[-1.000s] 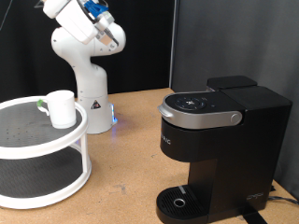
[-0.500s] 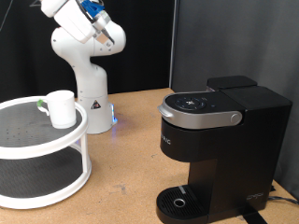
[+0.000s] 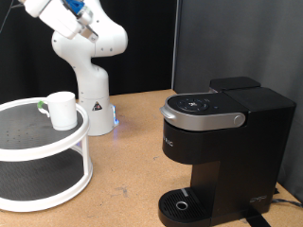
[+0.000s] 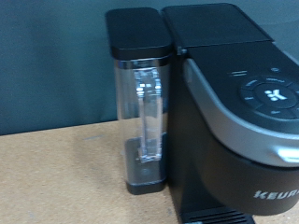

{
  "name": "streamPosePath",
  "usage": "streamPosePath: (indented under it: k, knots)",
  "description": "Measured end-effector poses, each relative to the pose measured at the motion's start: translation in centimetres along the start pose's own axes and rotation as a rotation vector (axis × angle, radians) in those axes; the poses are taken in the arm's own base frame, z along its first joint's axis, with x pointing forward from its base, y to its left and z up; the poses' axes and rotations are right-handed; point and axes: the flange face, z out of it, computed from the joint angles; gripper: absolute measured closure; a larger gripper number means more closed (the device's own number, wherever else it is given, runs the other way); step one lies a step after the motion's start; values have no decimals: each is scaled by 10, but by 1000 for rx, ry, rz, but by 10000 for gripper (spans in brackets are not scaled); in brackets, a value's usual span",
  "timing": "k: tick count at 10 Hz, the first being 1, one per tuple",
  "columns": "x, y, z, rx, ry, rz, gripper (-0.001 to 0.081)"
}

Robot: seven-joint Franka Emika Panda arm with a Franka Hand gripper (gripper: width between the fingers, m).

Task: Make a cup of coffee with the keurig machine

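Keurig machine (image 3: 220, 151) lid-down beside shelved cup (image 3: 62, 110); jaws out of frame, state untellable.

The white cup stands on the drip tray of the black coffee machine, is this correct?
No. The cup stands on the top shelf of the round white rack, at the exterior view's left. The machine's drip tray is empty. The exterior view shows this.

The keurig machine (image 4: 238, 112) fills the right of the frame, lid closed, its lit buttons (image 4: 269, 91) at the right edge. Its clear water tank (image 4: 142, 121) stands at centre on the brown worktop (image 4: 56, 177). No jaws show.
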Motion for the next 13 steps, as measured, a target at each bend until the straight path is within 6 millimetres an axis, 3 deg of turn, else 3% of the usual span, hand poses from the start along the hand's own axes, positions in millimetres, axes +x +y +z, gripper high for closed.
streamPosePath:
  k: [2, 7, 13]
  knots:
    - [-14, -4, -23, -13, 57, 7, 805]
    - [-28, -2, -30, -21, 88, 25, 805]
    - [-83, 6, -80, -5, 42, 95, 805]
